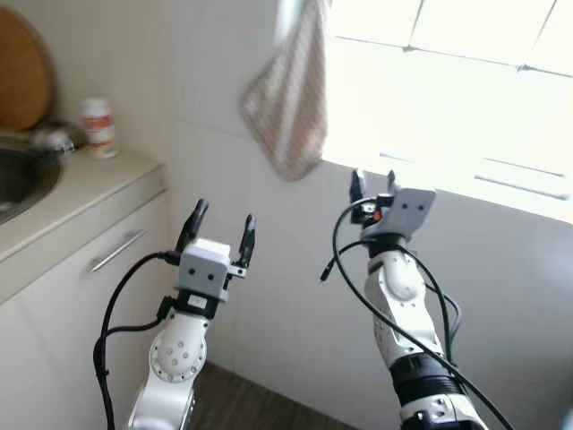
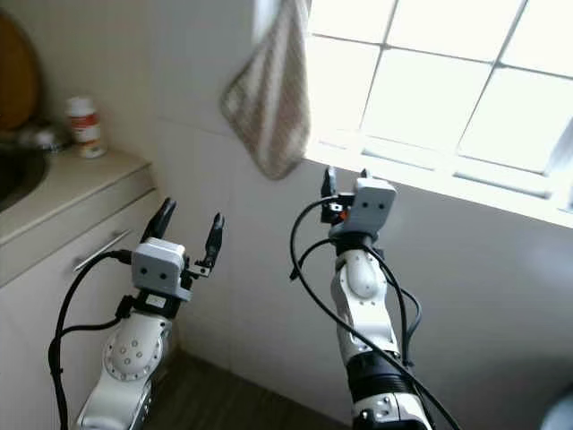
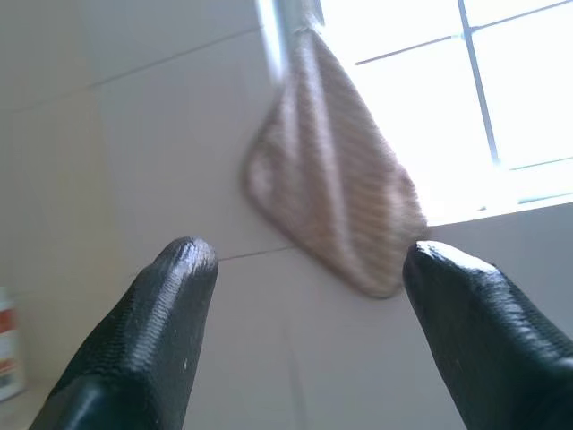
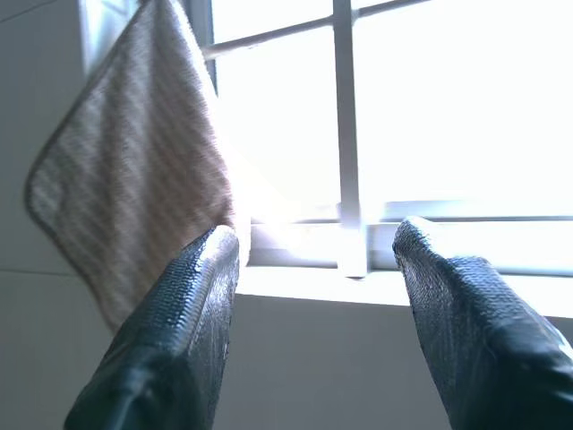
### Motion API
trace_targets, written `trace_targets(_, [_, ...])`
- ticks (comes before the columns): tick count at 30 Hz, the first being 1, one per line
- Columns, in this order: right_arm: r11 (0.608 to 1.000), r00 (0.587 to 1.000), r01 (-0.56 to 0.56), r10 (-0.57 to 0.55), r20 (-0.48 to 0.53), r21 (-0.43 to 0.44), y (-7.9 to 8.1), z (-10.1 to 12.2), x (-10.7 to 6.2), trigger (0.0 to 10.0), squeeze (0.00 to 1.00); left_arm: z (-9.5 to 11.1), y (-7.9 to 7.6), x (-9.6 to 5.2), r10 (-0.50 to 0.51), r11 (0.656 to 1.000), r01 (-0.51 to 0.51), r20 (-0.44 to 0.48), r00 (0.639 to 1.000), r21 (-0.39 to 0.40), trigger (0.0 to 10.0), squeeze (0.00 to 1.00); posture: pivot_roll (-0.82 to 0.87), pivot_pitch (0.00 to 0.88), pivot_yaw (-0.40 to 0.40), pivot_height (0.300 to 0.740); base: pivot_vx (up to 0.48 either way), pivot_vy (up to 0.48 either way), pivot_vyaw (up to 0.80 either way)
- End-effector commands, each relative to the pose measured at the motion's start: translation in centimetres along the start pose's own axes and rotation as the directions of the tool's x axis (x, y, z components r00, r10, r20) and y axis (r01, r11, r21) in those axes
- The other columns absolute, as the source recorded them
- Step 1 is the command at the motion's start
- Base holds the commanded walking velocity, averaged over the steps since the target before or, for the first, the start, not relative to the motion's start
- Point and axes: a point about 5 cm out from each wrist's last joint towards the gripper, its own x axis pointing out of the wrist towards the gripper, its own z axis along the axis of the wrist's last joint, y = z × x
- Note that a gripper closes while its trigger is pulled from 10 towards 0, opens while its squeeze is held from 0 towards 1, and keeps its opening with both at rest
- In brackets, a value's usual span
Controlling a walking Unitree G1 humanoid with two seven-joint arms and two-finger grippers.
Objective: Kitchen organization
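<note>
At far left a pale bench [image 1: 81,184] carries a sink [image 1: 18,175] and a small jar [image 1: 99,127]. A striped cloth [image 1: 286,103] hangs on the tiled wall beside the bright window [image 1: 466,81]. Left pincer [image 1: 221,228] raised, fingers spread, empty; right pincer [image 1: 373,184] higher, nearer the window, parted, empty.

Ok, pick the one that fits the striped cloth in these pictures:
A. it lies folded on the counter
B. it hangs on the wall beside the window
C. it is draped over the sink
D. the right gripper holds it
B: the cloth hangs on the tiled wall at the window edge, above both open grippers, the left gripper and the right gripper, neither touching it.
</note>
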Motion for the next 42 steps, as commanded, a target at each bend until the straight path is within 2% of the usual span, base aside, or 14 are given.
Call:
trace_targets(1, [1.000,1.000,0.009,-0.010,-0.008,-0.017,-0.3,0.0,0.1,10.0,0.00,0.2,-0.3,0.2,-0.009,1.000,0.010,0.010,1.000,-0.011,10.0,0.00,0.09,0.000,-0.069,0.740,0.000,0.000,-0.80])
trace_targets(9, [0.998,0.999,0.018,-0.021,-0.047,-0.064,-0.6,-0.7,0.0,10.0,0.00,0.1,-0.4,0.1,-0.010,1.000,0.010,0.006,1.000,-0.013,10.0,0.00,0.08,0.000,-0.068,0.740,0.000,0.000,-0.80])
trace_targets(25, [0.968,0.981,-0.045,-0.004,-0.193,-0.245,-0.7,-3.1,-0.8,10.0,0.00,-0.5,-0.4,-0.1,-0.007,0.999,0.005,-0.043,0.999,-0.049,10.0,0.00,0.08,0.000,-0.068,0.740,0.000,0.036,-0.80])
trace_targets(30, [0.909,0.966,-0.185,0.099,-0.240,-0.373,-0.3,-4.1,-1.9,10.0,0.00,-0.7,-0.6,-0.4,-0.015,0.998,0.012,-0.051,0.999,-0.056,10.0,0.00,0.08,0.000,-0.066,0.740,0.000,0.371,-0.57])
trace_targets(31, [0.909,0.966,-0.185,0.099,-0.240,-0.373,-0.3,-4.1,-1.9,10.0,0.00,-0.7,-0.6,-0.4,-0.015,0.998,0.012,-0.051,0.999,-0.056,10.0,0.00,0.08,0.000,-0.066,0.740,0.000,0.000,0.00])
trace_targets(33, [0.883,0.955,-0.245,0.149,-0.256,-0.400,0.1,-4.4,-2.3,10.0,0.00,-0.7,-0.8,-0.5,-0.022,0.998,0.019,-0.052,0.998,-0.056,10.0,0.00,0.07,0.000,-0.065,0.740,0.000,0.000,0.00])
trace_targets(34, [0.855,0.943,-0.302,0.201,-0.267,-0.421,0.6,-4.6,-2.7,10.0,0.00,-0.8,-1.0,-0.5,-0.028,0.998,0.025,-0.052,0.998,-0.061,10.0,0.00,0.07,0.000,-0.064,0.740,0.000,0.000,0.00])
trace_targets(35, [0.855,0.943,-0.302,0.201,-0.267,-0.421,0.6,-4.6,-2.7,10.0,0.00,-0.8,-1.0,-0.5,-0.028,0.998,0.025,-0.052,0.998,-0.061,10.0,0.00,0.07,0.000,-0.064,0.740,0.000,0.000,0.00])
trace_targets(38, [0.818,0.926,-0.359,0.252,-0.280,-0.449,1.0,-4.9,-3.3,10.0,0.00,-0.7,-1.2,-0.5,-0.036,0.997,0.033,-0.052,0.998,-0.066,10.0,0.00,0.07,0.000,-0.064,0.740,0.000,0.000,0.00])
trace_targets(42, [0.729,0.896,-0.441,0.326,-0.301,-0.524,1.2,-5.3,-4.3,10.0,0.00,-0.9,-1.3,-0.4,-0.048,0.997,0.044,-0.053,0.997,-0.064,10.0,0.00,0.06,0.000,-0.067,0.740,0.000,0.000,0.00])
